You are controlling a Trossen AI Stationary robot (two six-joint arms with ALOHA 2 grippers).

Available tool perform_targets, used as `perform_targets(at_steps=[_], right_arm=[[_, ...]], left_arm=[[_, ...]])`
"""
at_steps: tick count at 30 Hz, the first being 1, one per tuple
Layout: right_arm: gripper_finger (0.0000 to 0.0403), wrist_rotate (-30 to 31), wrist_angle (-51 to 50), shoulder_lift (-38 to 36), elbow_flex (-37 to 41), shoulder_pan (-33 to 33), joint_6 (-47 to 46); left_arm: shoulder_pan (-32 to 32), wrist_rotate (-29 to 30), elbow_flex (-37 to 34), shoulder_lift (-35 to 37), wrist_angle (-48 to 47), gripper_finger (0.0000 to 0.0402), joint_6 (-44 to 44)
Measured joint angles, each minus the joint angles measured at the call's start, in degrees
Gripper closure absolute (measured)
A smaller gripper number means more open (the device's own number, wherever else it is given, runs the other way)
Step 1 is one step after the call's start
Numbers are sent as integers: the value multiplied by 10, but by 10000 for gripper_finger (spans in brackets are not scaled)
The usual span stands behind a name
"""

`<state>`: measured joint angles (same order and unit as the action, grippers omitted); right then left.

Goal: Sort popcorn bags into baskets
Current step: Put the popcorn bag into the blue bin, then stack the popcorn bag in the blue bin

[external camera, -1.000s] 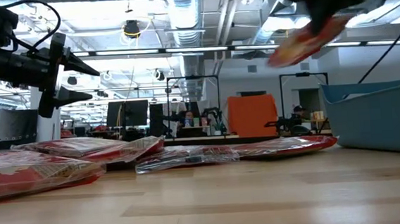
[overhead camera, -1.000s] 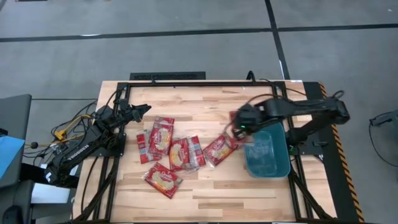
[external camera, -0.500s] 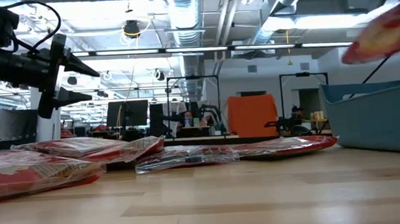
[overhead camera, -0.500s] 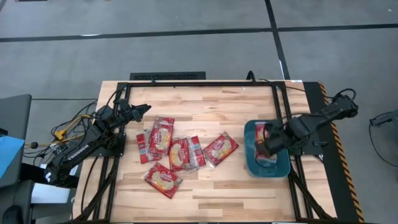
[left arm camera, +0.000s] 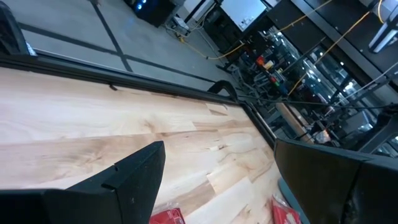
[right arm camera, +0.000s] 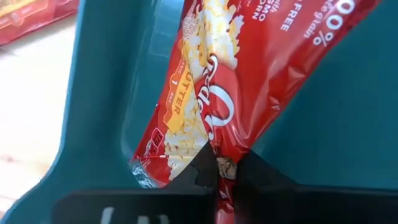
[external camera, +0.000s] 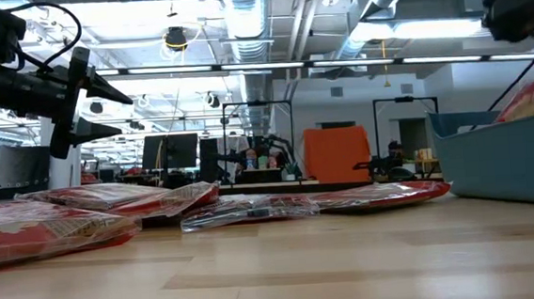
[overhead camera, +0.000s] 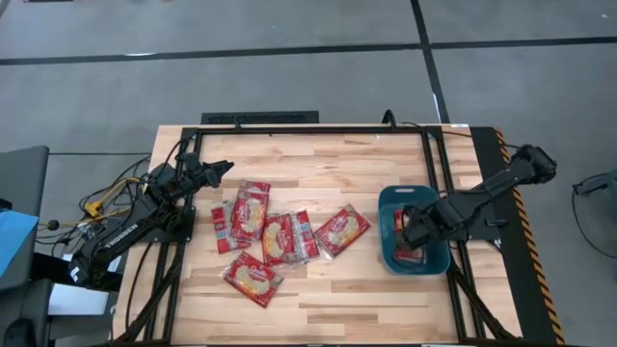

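Several red popcorn bags (overhead camera: 280, 238) lie flat on the wooden table, left of the middle; the nearest to the basket is a tilted one (overhead camera: 342, 229). The teal basket (overhead camera: 439, 262) stands at the right, also seen in the low view (external camera: 494, 167). My right gripper (overhead camera: 409, 229) hangs over the basket, shut on one more popcorn bag (right arm camera: 217, 81), whose top shows above the basket wall (external camera: 532, 101). My left gripper (overhead camera: 224, 169) waits open and level at the table's far left, with nothing between its fingers (left arm camera: 137, 177). My right gripper pinches an edge of the popcorn bag (right arm camera: 225, 163) between its two fingers. The fingers come from above and point down. The bag hangs below them, tilted, and reaches down inside the basket; whether its lower end rests on the basket floor, I cannot tell.
A black frame (overhead camera: 318, 128) runs along the table's far edge and down both sides. Bare wood lies between the bags and the basket and along the near edge (overhead camera: 337, 299). Cables (overhead camera: 106, 198) trail from the left arm's base.
My right gripper has carried the popcorn bag from above the table beside the basket's far left corner toward the right and near edges, then down over the basket, turning as it went. The bag now hangs inside the basket. The bags on the table have not moved.
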<state>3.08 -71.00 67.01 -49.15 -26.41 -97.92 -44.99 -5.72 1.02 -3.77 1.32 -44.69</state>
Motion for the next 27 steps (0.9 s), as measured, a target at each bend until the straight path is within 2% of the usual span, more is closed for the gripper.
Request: perform_targets(at_steps=[9, 14, 17, 23, 27], right_arm=[[342, 0, 26, 1, 18, 63, 68], [329, -10, 35, 1, 18, 78, 98], [299, -15, 39, 1, 18, 83, 99], [208, -17, 29, 1, 18, 90, 99], [172, -31, 22, -3, -4, 110, 111]], left_arm=[[0, 2, 0, 0, -1, 111, 0], [0, 3, 0, 0, -1, 111, 0], [0, 4, 0, 0, -1, 111, 0], [0, 4, 0, 0, -1, 111, 6], [0, 4, 0, 0, -1, 111, 6]])
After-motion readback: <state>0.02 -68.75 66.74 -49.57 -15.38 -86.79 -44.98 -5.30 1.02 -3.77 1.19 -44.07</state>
